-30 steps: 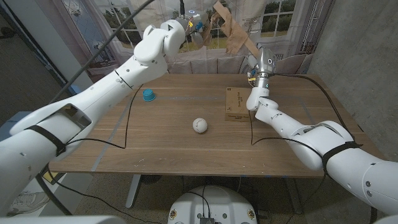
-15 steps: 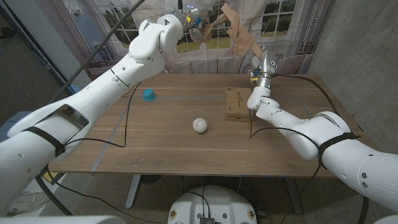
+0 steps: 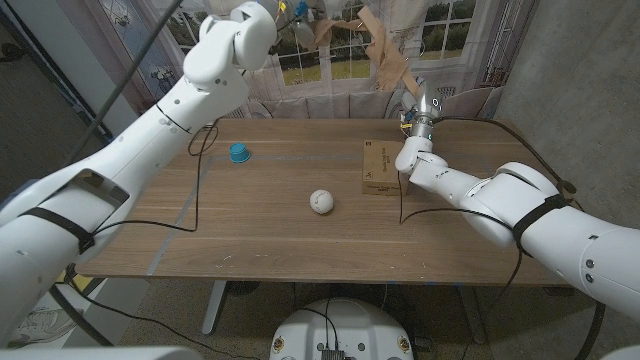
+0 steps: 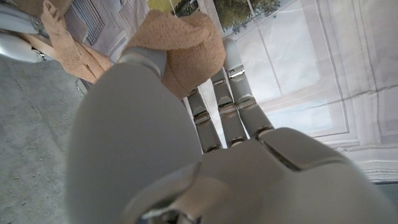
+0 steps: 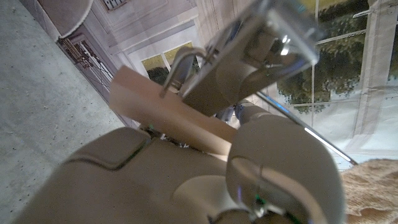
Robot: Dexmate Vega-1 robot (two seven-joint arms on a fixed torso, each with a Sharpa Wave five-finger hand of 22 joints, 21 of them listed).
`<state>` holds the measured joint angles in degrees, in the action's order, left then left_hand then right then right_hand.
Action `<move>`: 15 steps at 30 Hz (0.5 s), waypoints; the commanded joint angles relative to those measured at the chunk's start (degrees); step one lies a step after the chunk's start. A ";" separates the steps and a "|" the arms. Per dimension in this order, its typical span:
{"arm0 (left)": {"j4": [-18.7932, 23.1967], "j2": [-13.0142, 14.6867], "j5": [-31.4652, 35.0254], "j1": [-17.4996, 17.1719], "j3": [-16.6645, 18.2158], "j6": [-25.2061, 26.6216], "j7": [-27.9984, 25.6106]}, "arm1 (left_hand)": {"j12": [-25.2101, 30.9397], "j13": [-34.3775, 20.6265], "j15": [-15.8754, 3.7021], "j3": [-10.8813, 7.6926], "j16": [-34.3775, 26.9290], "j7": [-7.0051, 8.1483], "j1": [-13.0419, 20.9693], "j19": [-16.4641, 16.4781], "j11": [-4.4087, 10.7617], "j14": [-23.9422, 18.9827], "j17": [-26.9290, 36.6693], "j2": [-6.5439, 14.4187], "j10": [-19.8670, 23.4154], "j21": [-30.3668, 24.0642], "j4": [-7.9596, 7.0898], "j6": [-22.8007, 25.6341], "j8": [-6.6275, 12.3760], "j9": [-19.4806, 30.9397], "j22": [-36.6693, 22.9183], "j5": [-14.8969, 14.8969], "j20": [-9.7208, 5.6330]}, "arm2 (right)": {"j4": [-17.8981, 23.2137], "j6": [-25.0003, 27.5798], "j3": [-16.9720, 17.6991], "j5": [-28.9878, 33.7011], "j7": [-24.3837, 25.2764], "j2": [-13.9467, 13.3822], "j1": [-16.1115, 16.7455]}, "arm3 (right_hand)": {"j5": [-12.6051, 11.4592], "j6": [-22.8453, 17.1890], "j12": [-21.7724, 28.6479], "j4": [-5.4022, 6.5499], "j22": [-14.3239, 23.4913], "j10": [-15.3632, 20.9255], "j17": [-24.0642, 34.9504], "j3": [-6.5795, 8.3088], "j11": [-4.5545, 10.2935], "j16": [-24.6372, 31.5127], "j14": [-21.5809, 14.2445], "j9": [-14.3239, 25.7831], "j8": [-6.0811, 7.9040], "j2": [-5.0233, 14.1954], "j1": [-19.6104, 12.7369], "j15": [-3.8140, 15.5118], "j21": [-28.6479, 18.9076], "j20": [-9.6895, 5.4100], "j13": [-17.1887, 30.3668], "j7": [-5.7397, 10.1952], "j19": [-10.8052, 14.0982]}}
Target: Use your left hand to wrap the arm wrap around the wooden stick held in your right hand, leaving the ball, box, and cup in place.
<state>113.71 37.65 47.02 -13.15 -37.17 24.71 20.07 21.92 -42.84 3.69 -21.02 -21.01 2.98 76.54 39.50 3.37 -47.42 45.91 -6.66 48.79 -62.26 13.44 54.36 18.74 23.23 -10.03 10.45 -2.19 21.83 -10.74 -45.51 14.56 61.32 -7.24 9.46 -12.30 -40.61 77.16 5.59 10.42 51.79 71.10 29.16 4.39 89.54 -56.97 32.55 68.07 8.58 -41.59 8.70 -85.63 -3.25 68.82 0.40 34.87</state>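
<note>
My right hand [image 3: 420,103] is raised over the table's far right and grips the lower end of the wooden stick [image 5: 163,114], which slants up and away to the left. The tan arm wrap [image 3: 384,52] hangs around the stick above that hand. One end of the wrap [image 4: 181,48] is pinched in the fingers of my left hand [image 3: 296,18], which is held high at the back, left of the stick. A white ball [image 3: 320,201], a flat brown box [image 3: 378,167] and a blue cup [image 3: 239,152] sit on the table.
The wooden table [image 3: 250,235] has black cables [image 3: 201,190] lying across it on both sides. Windows with white curtains [image 3: 340,95] stand behind the far edge. A grey wall [image 3: 580,90] rises at the right.
My left arm has swung up and to the left, carrying the wrap's end away from the stick. My right hand and the stick have stayed about where they were.
</note>
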 commanded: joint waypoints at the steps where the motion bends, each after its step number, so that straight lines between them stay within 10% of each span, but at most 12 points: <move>1: 0.02 1.07 -1.58 -1.18 4.57 0.55 -8.63 | 0.08 -0.30 -14.56 -4.14 -0.51 -6.77 10.01 1.50 0.12 -10.01 0.39 10.44 0.29 0.00 -4.04 8.31 0.42 0.29 -0.19 0.33 -10.09 | -0.98 -0.75 -11.74 -13.50 -2.89 -1.69 -2.41 | 0.02 0.01 -0.13 0.08 0.05 0.11 0.08 0.18 -0.30 0.18 0.19 -0.05 0.13 1.23 1.29 3.20 -0.42 -4.96 -0.38 0.10 -0.13; 8: -5.24 -0.10 -0.01 -0.80 4.37 0.62 -17.61 | 0.01 -0.29 -14.50 -4.16 -0.36 -6.84 10.04 1.52 0.11 -10.12 0.23 10.55 0.39 0.05 -4.08 8.34 0.31 0.19 -0.18 0.33 -10.08 | -0.80 -8.03 -13.12 -14.99 2.14 -2.51 -1.81 | -0.01 0.17 -0.32 0.10 0.01 0.16 0.08 0.15 -0.36 0.21 0.21 -0.08 0.20 1.26 1.29 3.20 -0.36 -5.02 -0.51 -0.04 -0.11; 15: -12.36 -1.90 -0.88 0.82 2.64 -0.24 -22.87 | -0.05 -0.32 -14.45 -4.13 -0.26 -6.80 10.04 1.50 0.03 -10.27 0.11 10.48 0.40 0.11 -4.06 8.35 0.29 0.24 -0.18 0.32 -10.09 | 4.11 -17.73 16.51 15.68 2.68 0.43 5.45 | -0.03 0.05 -0.36 0.09 0.00 0.16 0.08 0.16 -0.30 0.23 0.16 -0.16 0.30 1.27 1.26 3.22 -0.29 -5.09 -0.39 -0.04 -0.15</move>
<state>110.48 37.82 46.63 -13.99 -33.62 25.17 5.80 21.84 -42.89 3.68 -20.95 -21.20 2.98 76.54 39.50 3.37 -47.43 45.91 -6.66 48.77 -62.26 13.38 54.36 18.74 23.25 -10.05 10.44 -2.19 21.79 -15.90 -54.03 3.41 61.37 -8.93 8.92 -12.30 -40.61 76.90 5.59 10.42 51.80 71.04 29.16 4.40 89.42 -56.78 32.38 68.07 8.58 -41.58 8.51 -85.63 -3.25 68.20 0.40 34.87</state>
